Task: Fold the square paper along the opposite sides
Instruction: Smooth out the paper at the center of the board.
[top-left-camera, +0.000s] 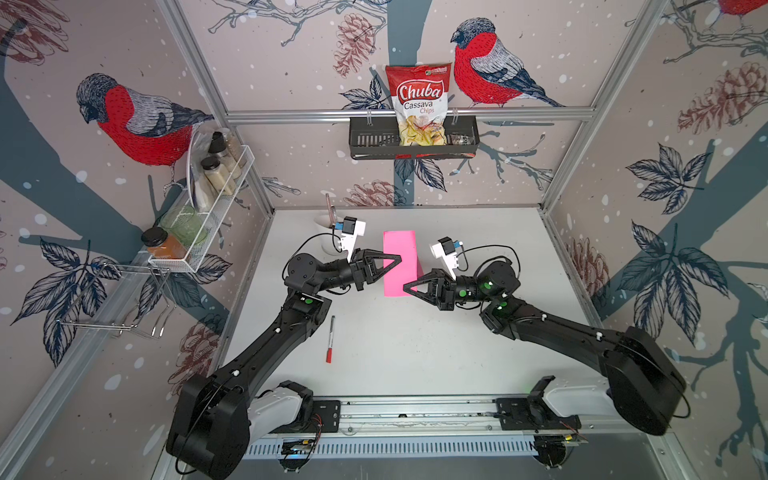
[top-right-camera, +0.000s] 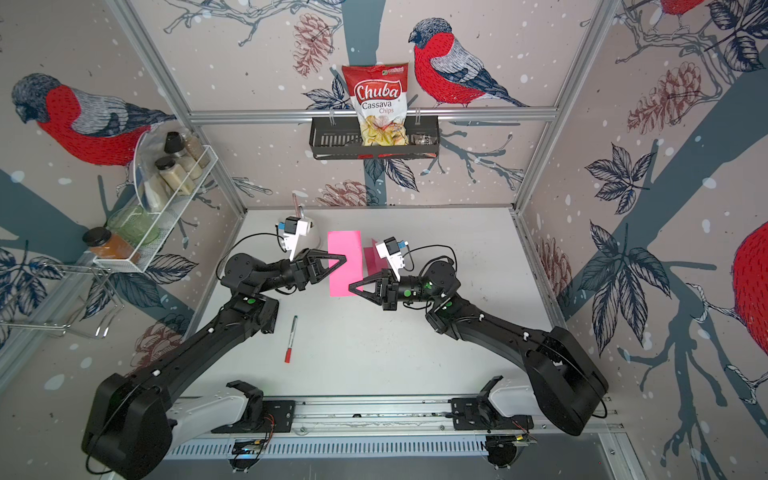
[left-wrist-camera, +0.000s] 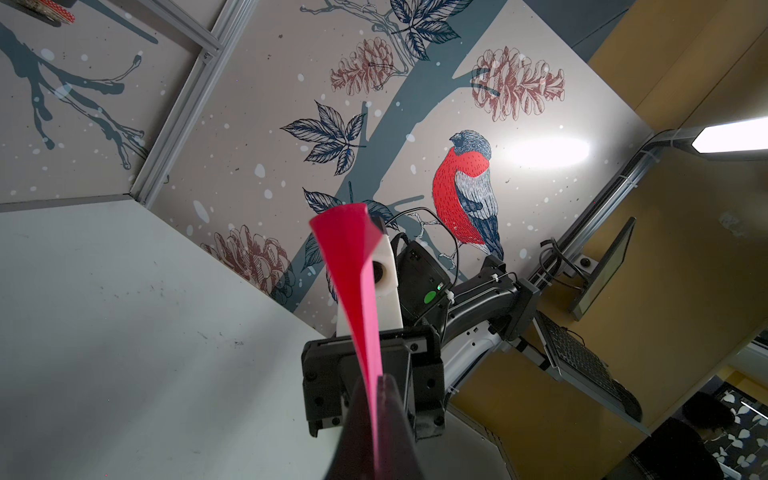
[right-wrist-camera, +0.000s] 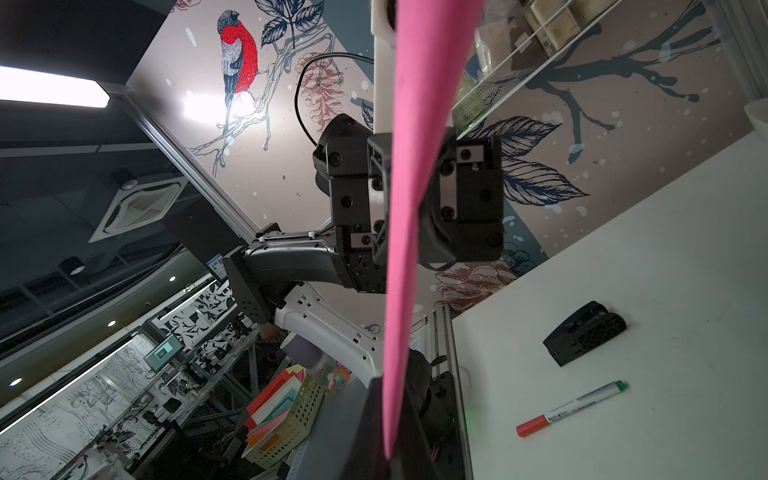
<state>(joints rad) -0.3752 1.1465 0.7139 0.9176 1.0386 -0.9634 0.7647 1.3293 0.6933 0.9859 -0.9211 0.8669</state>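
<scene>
The pink paper (top-left-camera: 399, 243) (top-right-camera: 344, 249) hangs over the far middle of the table (top-left-camera: 457, 353), and in both top views you see it as a narrow upright rectangle, its long sides running away from the robot. A darker pink layer (top-right-camera: 370, 259) sticks out past its right long edge, so the sheet is doubled over. The left gripper (top-left-camera: 397, 261) (top-right-camera: 343, 261) reaches in from the left and is closed on the paper about halfway along its left side. The right gripper (top-left-camera: 407, 286) (top-right-camera: 352, 286) comes in from the right and is clamped on the paper at its near end. From the left wrist camera you look along the paper (left-wrist-camera: 361, 291) edge-on: it runs as a thin strip out of the pinched fingers (left-wrist-camera: 390, 415) and the two layers spread apart into a V at the far end. From the right wrist camera the paper (right-wrist-camera: 415, 166) is again a thin strip rising from between the closed fingers (right-wrist-camera: 415, 436) towards the other arm. The two grippers' tips sit close together, one a little farther back than the other. A marker (top-left-camera: 330, 338) (top-right-camera: 291, 338) (right-wrist-camera: 573, 409) with a red cap lies on the table near the left arm, well apart from the paper. A white cup (top-left-camera: 326, 232) stands at the back, just behind the left wrist. A bag of chips (top-left-camera: 417, 104) sits in a black basket (top-left-camera: 370, 139) on the back wall.
</scene>
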